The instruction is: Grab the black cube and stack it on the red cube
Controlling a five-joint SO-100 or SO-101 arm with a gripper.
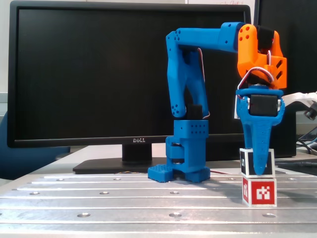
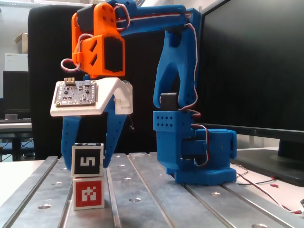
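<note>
The black cube sits squarely on top of the red cube, faces lined up, and the pair stands on the slotted metal counter. It lies right between the blue jaws, whose tips reach down on either side of it to about its lower half; the gripper hangs almost straight down over the stack. In the fixed view from the monitor side, one blue finger crosses the front of the black cube, and the red cube sits directly below the tips. The fingers flank the cube closely, but I cannot tell whether they are pressing on it or have let go. The stacking looks done; to my eye what remains turns on that straight-up line, since any sideways drift of the jaws would drag the top cube off.
</note>
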